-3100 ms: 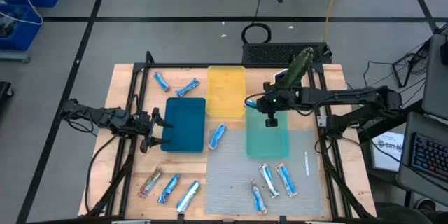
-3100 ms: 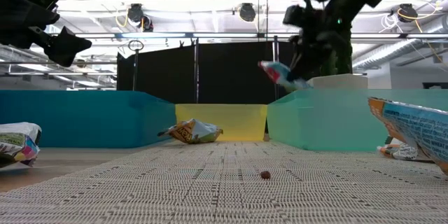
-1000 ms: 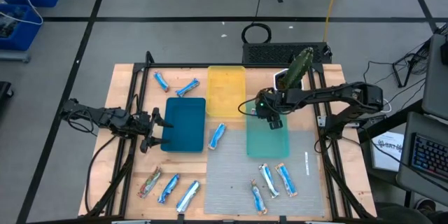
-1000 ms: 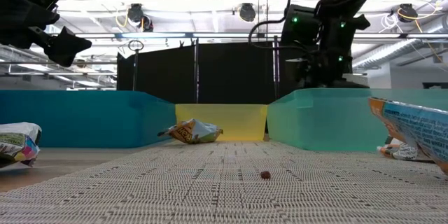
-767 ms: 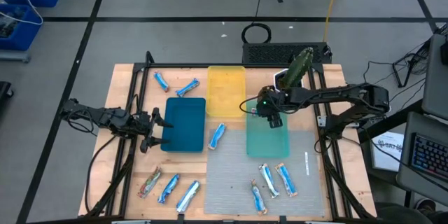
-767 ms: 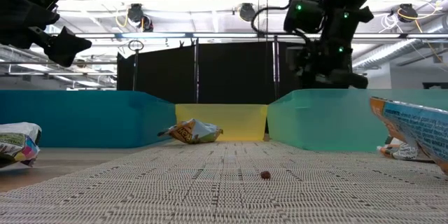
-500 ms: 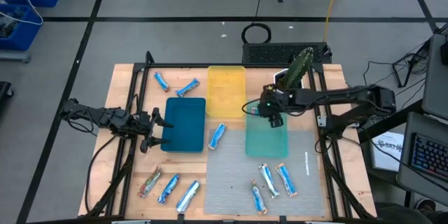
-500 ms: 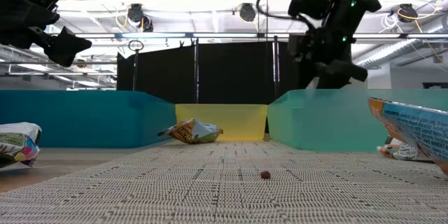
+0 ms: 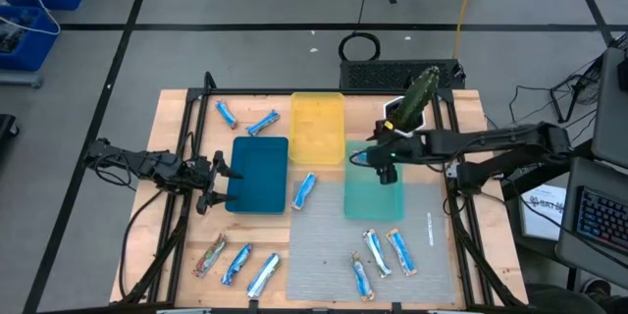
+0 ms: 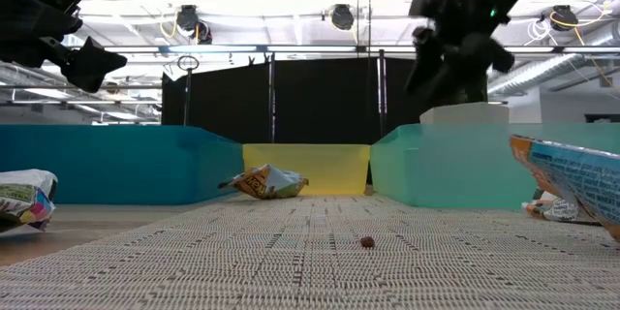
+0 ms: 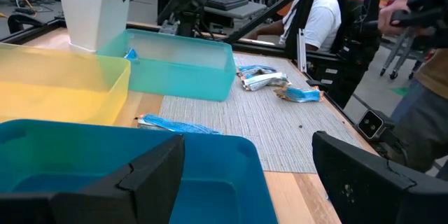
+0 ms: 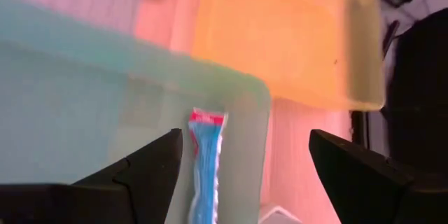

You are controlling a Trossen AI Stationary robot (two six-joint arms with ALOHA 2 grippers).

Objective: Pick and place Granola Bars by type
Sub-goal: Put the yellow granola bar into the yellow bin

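Several blue-and-white granola bars lie on the table: two at the far left, one between the trays, three near left and three near right. Another blue bar lies flat on the floor of the teal tray, at its far end. My right gripper hangs open above that bar, clear of it, and also shows in the high view. My left gripper waits open at the left edge of the blue tray.
A yellow tray stands behind the blue and teal ones. A plant in a white pot is just beyond the teal tray. A grey woven mat covers the near right. People stand past the table's right side.
My right gripper has risen out of the teal tray's far end and drawn slightly toward the table's right edge, tipping closer to level. The blue bar stays lying in the tray below it.
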